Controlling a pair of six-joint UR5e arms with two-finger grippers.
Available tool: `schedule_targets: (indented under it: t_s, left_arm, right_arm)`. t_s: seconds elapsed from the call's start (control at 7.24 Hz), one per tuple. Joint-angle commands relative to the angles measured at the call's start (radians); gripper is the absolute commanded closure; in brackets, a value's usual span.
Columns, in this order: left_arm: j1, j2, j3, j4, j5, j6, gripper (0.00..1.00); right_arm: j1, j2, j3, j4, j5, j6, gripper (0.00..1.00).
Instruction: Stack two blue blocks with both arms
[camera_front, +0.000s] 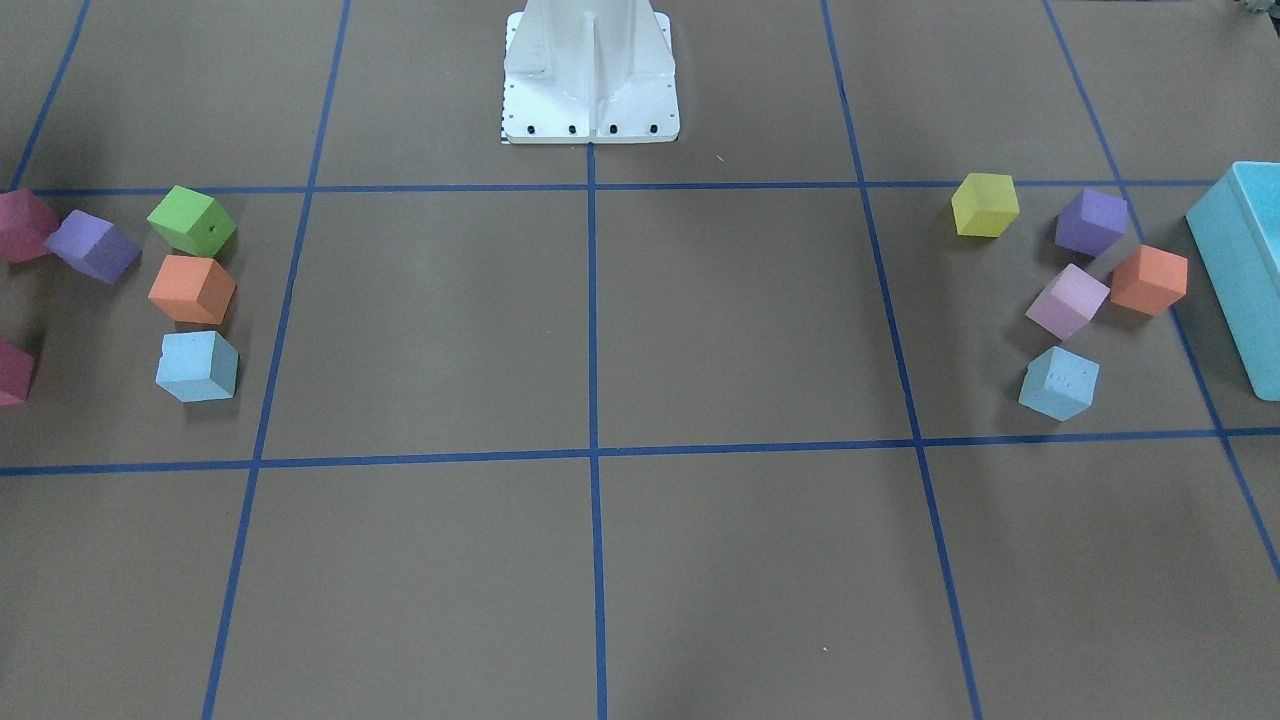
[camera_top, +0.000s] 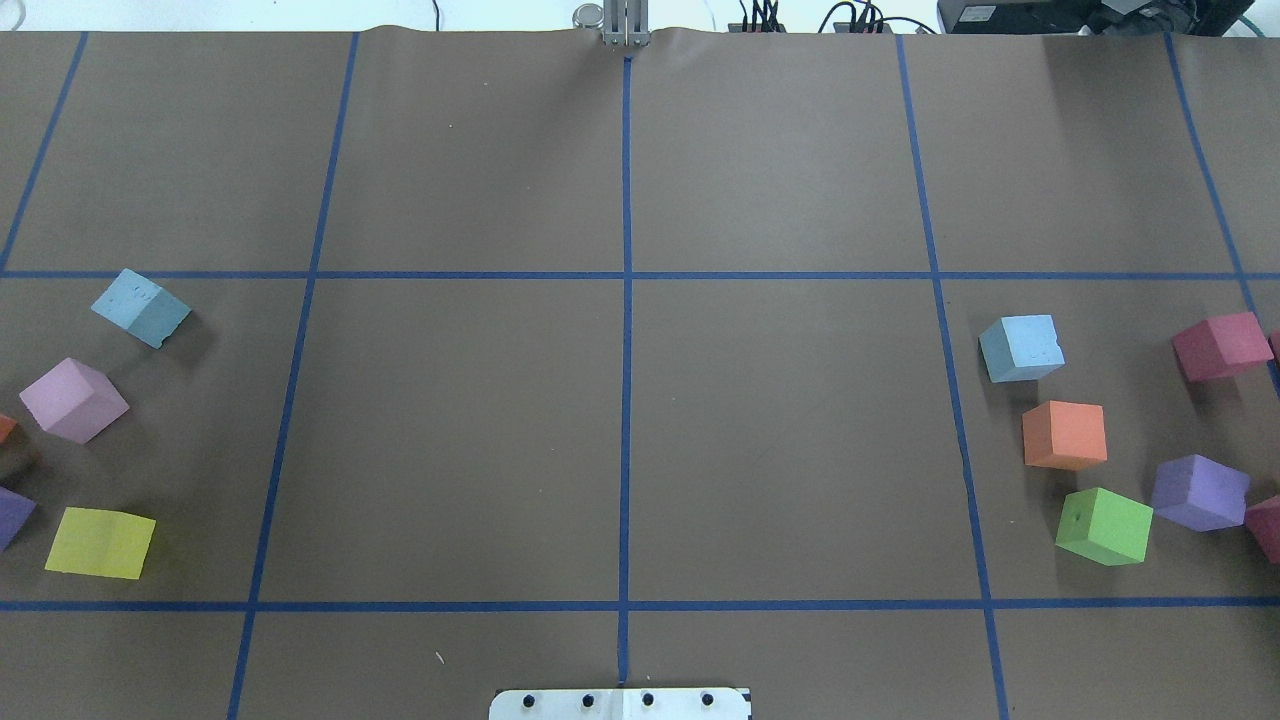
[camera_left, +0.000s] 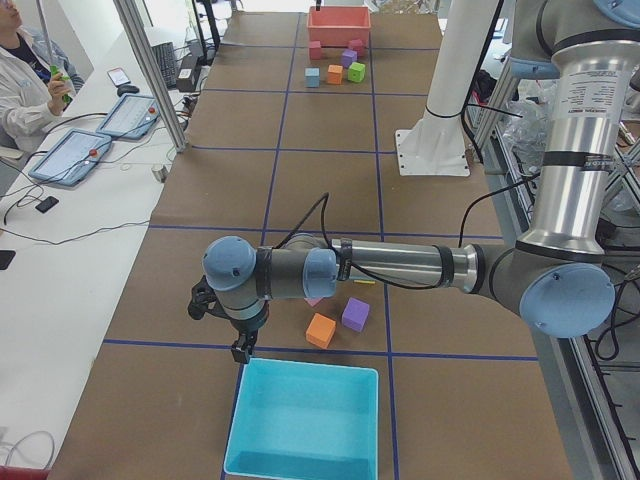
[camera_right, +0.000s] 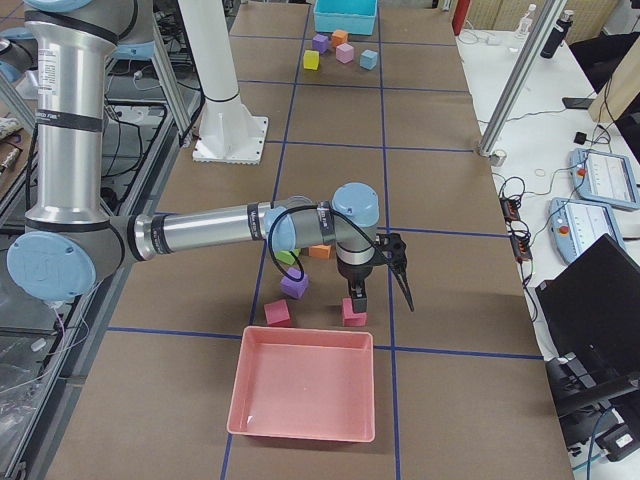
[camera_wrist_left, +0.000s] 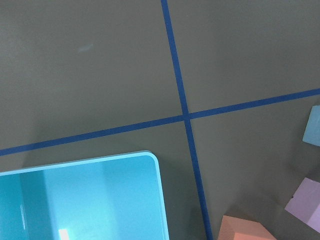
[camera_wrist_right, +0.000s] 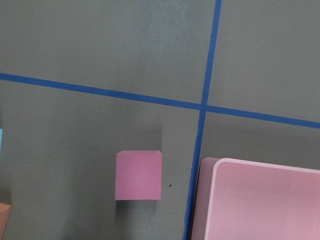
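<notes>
Two pale blue blocks lie far apart on the brown table. One (camera_top: 140, 307) is at the table's left end among other cubes and also shows in the front view (camera_front: 1058, 383); its edge shows in the left wrist view (camera_wrist_left: 314, 133). The other (camera_top: 1020, 347) is at the right end, seen also in the front view (camera_front: 197, 367). My left gripper (camera_left: 240, 342) hangs by the turquoise bin's far corner. My right gripper (camera_right: 380, 288) hangs beside a pink cube (camera_right: 353, 312). Both show only in the side views, so I cannot tell whether they are open or shut.
A turquoise bin (camera_left: 300, 420) stands at the left end and a pink bin (camera_right: 305, 395) at the right end. Orange (camera_top: 1064, 434), green (camera_top: 1104, 526), purple (camera_top: 1198, 492) and yellow (camera_top: 100, 542) cubes lie around the blue blocks. The white pedestal (camera_front: 590, 70) stands at the middle.
</notes>
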Motion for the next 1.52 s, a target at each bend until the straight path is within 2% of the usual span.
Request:
schedule_targets:
  t_s: [0.0,0.41,0.55,0.97,1.11,1.24,1.38]
  left_arm:
    - [0.0,0.0,-0.002,0.0,0.0,-0.002,0.01]
    - [0.037,-0.021,-0.077,-0.008,-0.001,-0.103,0.01]
    - [0.119,-0.044,-0.115,-0.003,0.0,-0.109,0.01]
    - [0.309,-0.19,-0.117,-0.005,0.002,-0.302,0.01]
    - [0.325,-0.204,-0.117,-0.006,0.002,-0.325,0.01]
    - [0.333,-0.207,-0.117,-0.006,0.014,-0.326,0.01]
    - [0.36,-0.218,-0.117,-0.006,0.073,-0.329,0.01]
  right_arm:
    - [0.0,-0.006,0.005,0.003,-0.007,-0.011,0.0]
    - [-0.003,0.006,-0.026,0.005,0.014,-0.002,0.0]
    - [-0.026,0.005,-0.032,0.002,0.004,-0.006,0.0]
    - [-0.199,0.075,-0.035,-0.005,-0.004,0.001,0.0]
    - [-0.233,0.109,-0.047,-0.032,-0.002,0.02,0.0]
    - [-0.259,0.184,-0.084,-0.081,-0.002,0.181,0.0]
    - [-0.3,0.213,-0.083,-0.08,0.005,0.248,0.0]
